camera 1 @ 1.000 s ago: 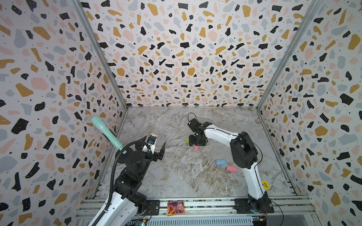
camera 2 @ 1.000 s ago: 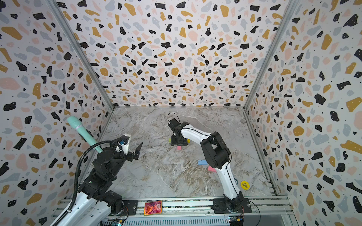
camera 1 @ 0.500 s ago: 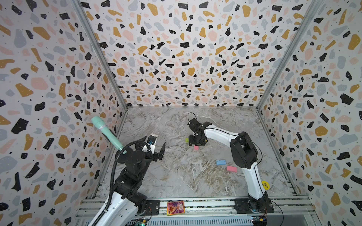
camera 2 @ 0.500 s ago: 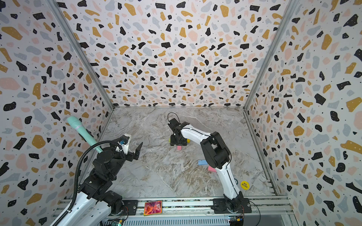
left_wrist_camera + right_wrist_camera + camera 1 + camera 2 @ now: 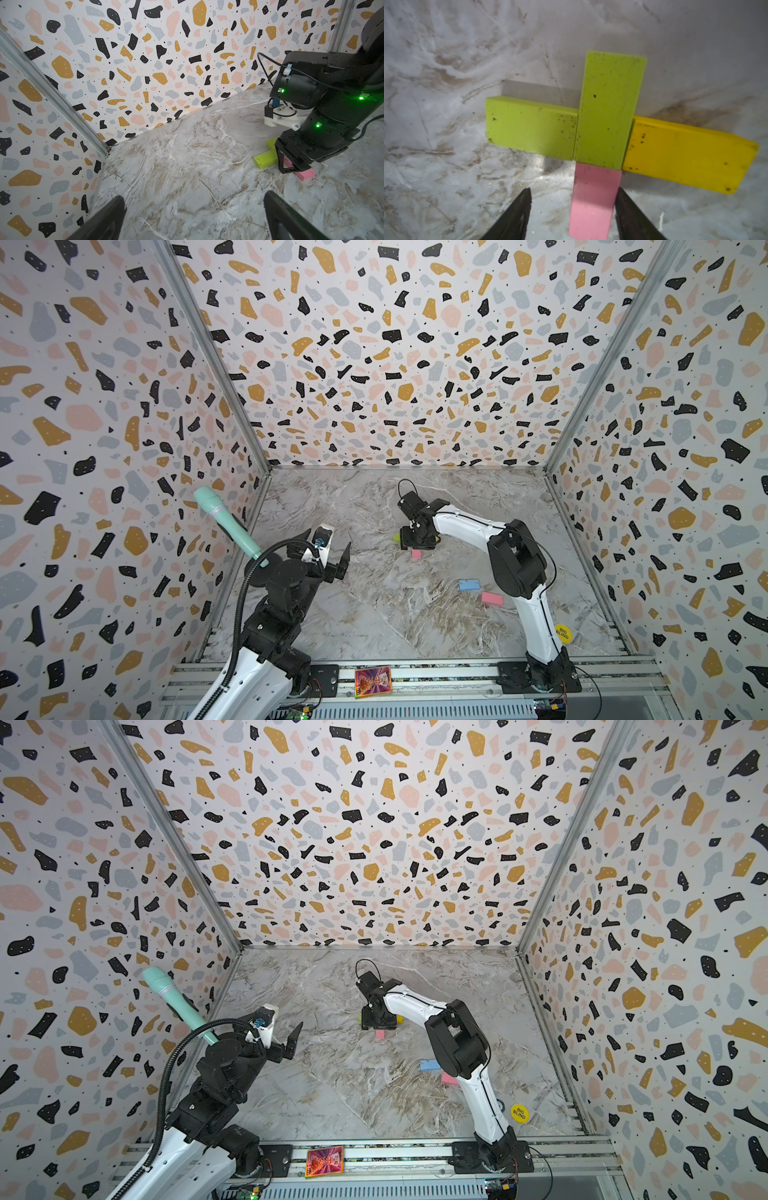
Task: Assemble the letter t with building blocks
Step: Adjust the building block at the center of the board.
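- No visible change from a second ago: right gripper [image 5: 573, 188] parked in the same spot over the half-built letter t [image 5: 604, 145], same jaw spread, bricks unmoved.
- Stands part open astride the pink brick [image 5: 593, 199]: clear gap on one side, other finger at or just beside the brick's edge; no squeeze, so released rather than held.
- Reads, as a judgement, as a pause after setting the stem piece down: lift-off not yet begun, no progress in this last second.
- Letter so far, mid-table: upright green brick [image 5: 608, 110] flanked by the side green brick [image 5: 531, 128] and the yellow brick [image 5: 685, 153], both touching it; pink brick butted against its near end, in line.
- Left to place: blue brick [image 5: 468, 584] and spare pink brick [image 5: 492, 598], near each other on the table [image 5: 374, 635] beside the right arm, well apart from the letter.
- Left gripper [image 5: 194, 197] wide open, empty, raised off to one side.
- Hidden in both top views: most of the letter, under the right gripper; only a green tip, a sliver of yellow and the pink end peeking out.
- Cut off in the right wrist view: near end of the pink brick, at the frame edge.
- Contact between the closer finger and that brick: impossible to tell.
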Tool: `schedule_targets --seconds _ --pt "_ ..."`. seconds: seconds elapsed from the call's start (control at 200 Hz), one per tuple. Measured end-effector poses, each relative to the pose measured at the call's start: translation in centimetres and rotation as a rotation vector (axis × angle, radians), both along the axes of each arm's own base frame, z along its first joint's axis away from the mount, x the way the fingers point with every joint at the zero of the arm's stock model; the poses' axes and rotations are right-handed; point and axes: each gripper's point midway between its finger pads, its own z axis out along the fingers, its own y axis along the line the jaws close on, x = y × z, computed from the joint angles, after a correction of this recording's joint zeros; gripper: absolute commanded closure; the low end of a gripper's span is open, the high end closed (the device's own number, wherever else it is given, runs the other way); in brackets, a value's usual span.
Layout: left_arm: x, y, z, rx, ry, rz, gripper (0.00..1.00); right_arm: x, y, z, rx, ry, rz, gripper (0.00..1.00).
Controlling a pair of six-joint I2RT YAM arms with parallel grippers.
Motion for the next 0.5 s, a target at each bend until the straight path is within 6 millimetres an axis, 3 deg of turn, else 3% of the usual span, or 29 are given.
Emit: schedule_targets --seconds 0.501 --pt "0.01 -0.01 -0.02 0.000 0.001 0.000 0.01 -0.55 -0.17 -0.58 -0.005 0.019 0.004 0.35"
